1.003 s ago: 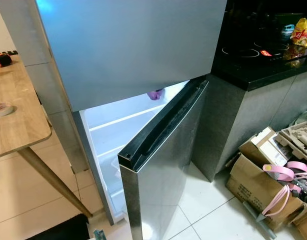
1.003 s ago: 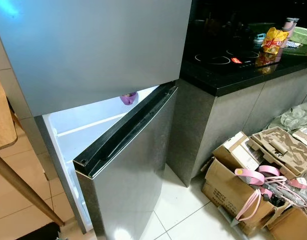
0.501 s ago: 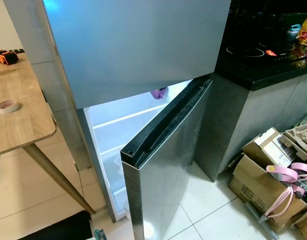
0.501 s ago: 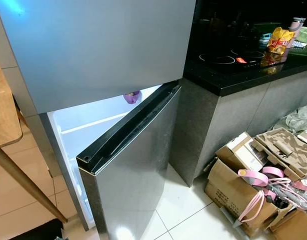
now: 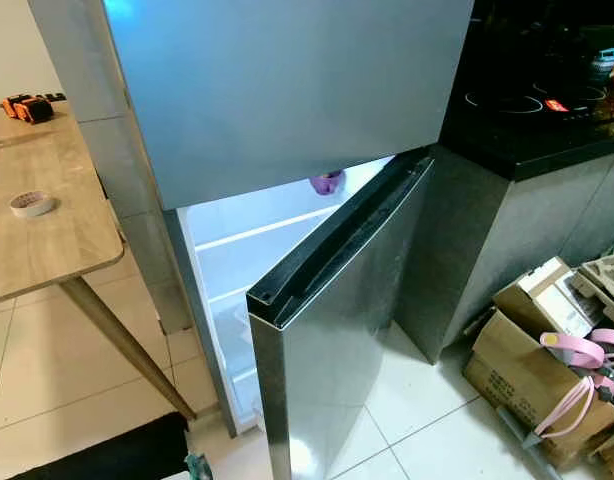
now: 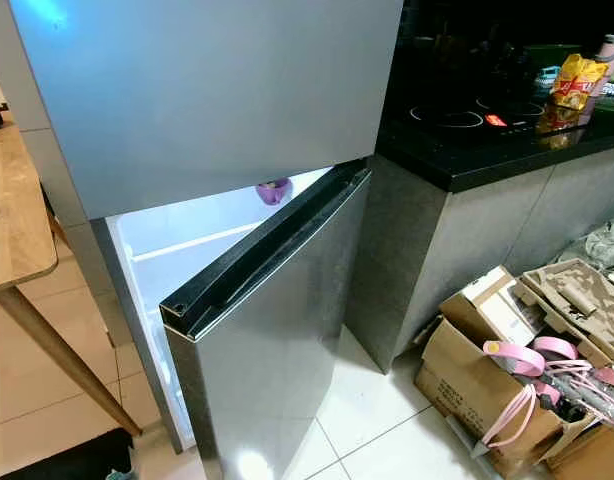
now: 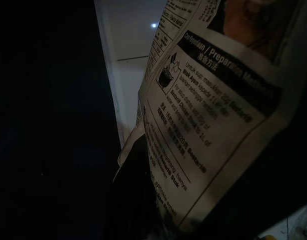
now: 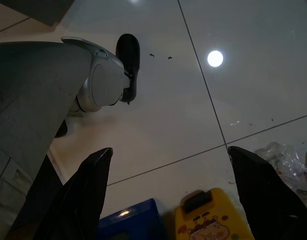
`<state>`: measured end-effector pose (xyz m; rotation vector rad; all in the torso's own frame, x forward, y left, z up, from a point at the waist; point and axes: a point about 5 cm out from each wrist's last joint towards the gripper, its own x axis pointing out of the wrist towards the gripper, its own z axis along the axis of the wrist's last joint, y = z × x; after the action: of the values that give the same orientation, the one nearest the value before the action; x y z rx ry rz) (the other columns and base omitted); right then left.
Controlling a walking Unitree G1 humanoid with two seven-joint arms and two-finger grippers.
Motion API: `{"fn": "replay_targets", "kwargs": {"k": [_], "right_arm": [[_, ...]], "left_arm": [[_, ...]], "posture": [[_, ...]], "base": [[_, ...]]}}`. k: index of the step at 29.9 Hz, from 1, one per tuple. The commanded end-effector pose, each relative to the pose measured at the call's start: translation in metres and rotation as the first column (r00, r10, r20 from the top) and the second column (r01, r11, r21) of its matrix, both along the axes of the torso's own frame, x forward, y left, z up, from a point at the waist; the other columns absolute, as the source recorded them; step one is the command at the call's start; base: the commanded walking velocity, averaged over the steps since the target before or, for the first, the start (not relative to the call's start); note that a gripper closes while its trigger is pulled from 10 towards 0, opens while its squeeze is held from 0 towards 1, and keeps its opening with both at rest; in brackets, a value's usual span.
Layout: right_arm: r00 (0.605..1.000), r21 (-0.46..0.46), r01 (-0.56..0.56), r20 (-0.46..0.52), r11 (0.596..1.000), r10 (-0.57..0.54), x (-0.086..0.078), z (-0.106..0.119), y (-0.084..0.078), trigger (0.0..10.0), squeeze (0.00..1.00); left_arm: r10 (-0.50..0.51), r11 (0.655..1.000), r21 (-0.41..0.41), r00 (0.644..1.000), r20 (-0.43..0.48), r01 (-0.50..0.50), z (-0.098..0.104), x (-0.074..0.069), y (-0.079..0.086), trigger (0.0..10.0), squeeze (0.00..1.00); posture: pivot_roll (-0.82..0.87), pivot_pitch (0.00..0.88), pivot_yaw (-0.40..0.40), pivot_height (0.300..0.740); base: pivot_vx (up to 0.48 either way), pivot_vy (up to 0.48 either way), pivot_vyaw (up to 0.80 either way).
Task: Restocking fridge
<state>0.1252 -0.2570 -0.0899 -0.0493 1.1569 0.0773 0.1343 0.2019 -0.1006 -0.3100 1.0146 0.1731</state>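
Fridge (image 5: 287,100) dead ahead, lower door (image 5: 332,330) swung open toward 7 o'clock. Left gripper's fingers hidden, can't tell grip; printed packet (image 7: 213,115) right at its cam. Right gripper (image 8: 168,195) spread wide, nothing held, over floor tiles (image 8: 193,110).

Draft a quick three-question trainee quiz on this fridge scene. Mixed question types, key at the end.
1. True or false: the fridge's lower door is shut.
2. What lies on the wooden table? A) a tape roll B) a mug C) a plate
3. Fill in: the right pincer hangs over the tiled floor with its two fingers ____.

Key: 1 false, it stands ajar with the lit inside showing; 2 A; 3 open.
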Motion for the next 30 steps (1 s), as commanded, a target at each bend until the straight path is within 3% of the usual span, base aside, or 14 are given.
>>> {"fn": "replay_targets", "kwargs": {"k": [1,30], "right_arm": [[1.0,0.004,-0.002,0.002,1.0,0.002,-0.0004,-0.0005,0.0015,10.0,0.0],[1.0,0.008,-0.007,0.002,1.0,0.007,-0.0001,-0.0008,0.0028,10.0,0.0]], "left_arm": [[-0.006,1.0,-0.012,0.999,-0.034,0.006,-0.0036,-0.0077,-0.0048,10.0,0.0],[-0.009,1.0,-0.016,0.999,-0.034,0.009,-0.0037,-0.0078,-0.0057,10.0,0.0]], "posture": [[-0.08,0.023,-0.016,0.74],[-0.08,0.021,-0.015,0.74]], "base": [[-0.375,0.0,0.0],[-0.417,0.0,0.0]]}}
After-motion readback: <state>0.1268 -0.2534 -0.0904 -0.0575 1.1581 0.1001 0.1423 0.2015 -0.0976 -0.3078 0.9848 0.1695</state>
